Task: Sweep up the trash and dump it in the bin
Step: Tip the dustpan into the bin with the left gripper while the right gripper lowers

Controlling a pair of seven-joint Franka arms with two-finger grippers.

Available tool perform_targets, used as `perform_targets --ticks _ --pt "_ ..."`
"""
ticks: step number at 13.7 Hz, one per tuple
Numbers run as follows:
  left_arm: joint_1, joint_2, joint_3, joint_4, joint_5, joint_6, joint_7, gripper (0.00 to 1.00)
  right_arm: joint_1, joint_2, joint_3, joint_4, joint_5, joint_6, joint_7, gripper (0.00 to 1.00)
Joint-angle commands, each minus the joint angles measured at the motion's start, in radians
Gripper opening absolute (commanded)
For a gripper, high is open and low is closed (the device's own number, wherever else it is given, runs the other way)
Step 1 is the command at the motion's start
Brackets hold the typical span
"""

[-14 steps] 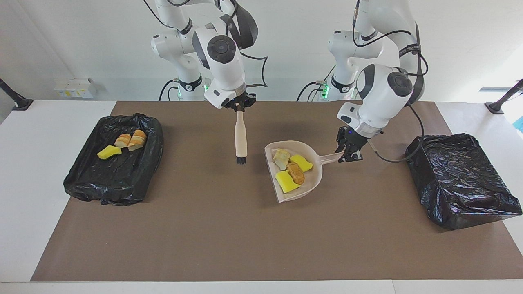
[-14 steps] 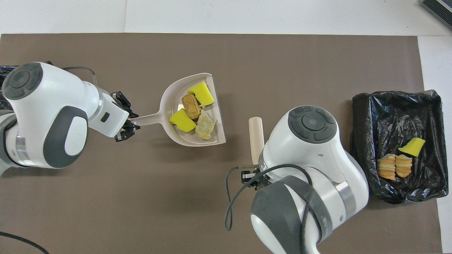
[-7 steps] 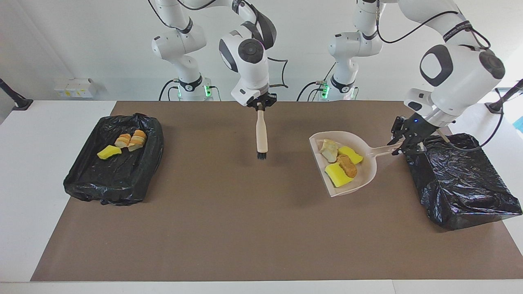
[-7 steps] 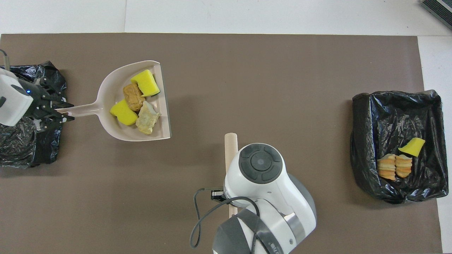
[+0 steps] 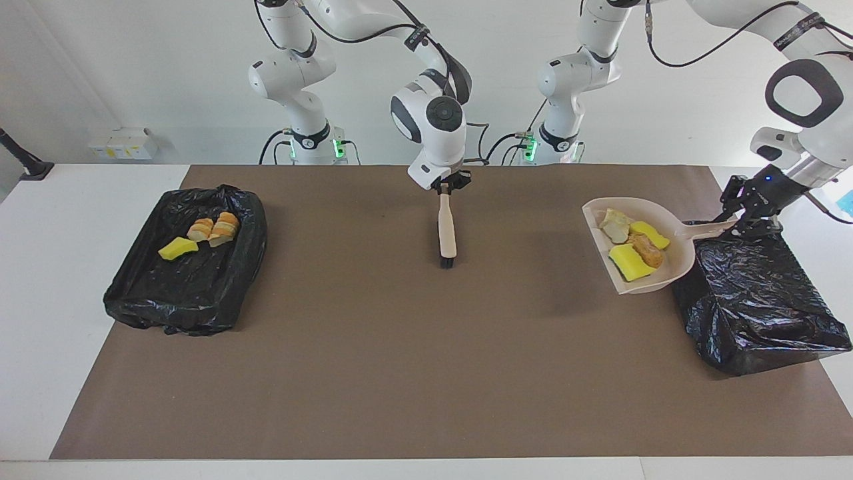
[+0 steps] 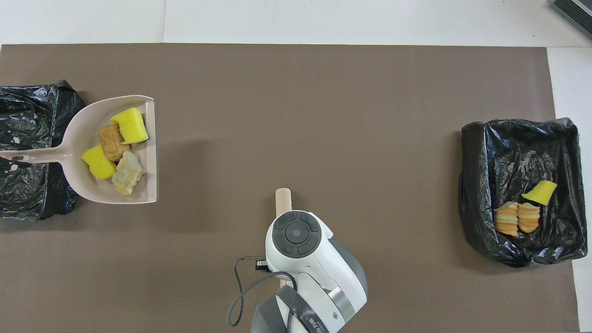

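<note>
Facing view, left gripper (image 5: pixel 752 215) holding dustpan (image 5: pixel 656 215) raised beside bin (image 5: pixel 760 300)

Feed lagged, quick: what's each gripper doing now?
Left gripper: closed on the dustpan handle, beside the bin.
Right gripper: closed on the brush.

A brown mat (image 5: pixel 373 373) covers the white worktop (image 5: pixel 66 280). Small white boxes (image 5: pixel 123 142) sit by the wall near the right arm's end of the worktop.
</note>
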Motion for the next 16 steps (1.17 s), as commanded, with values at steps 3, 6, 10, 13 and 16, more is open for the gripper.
perform_targets --ticks 3,6,10,13,16 --pt "0.123 0.074 -0.011 0.132 0.128 -0.028 0.079 0.0 -0.002 -0.023 -0.002 -0.047 -0.001 0.032 -0.016 0.04" --pt "0.144 0.198 -0.011 0.282 0.199 -0.025 0.18 0.0 -0.004 -0.018 -0.002 -0.047 -0.001 0.05 -0.016 0.38" --pt "0.146 0.323 -0.002 0.466 0.235 -0.046 0.179 0.0 -0.005 -0.013 -0.002 -0.016 -0.018 0.047 -0.017 1.0" --pt "0.144 0.335 -0.004 0.493 0.28 -0.013 0.148 0.0 -0.018 -0.024 -0.013 0.017 -0.025 0.041 -0.017 1.0" --pt "0.132 0.331 0.009 0.493 0.362 0.032 0.08 0.0 -0.103 -0.02 -0.017 0.077 -0.12 0.052 -0.016 1.0"
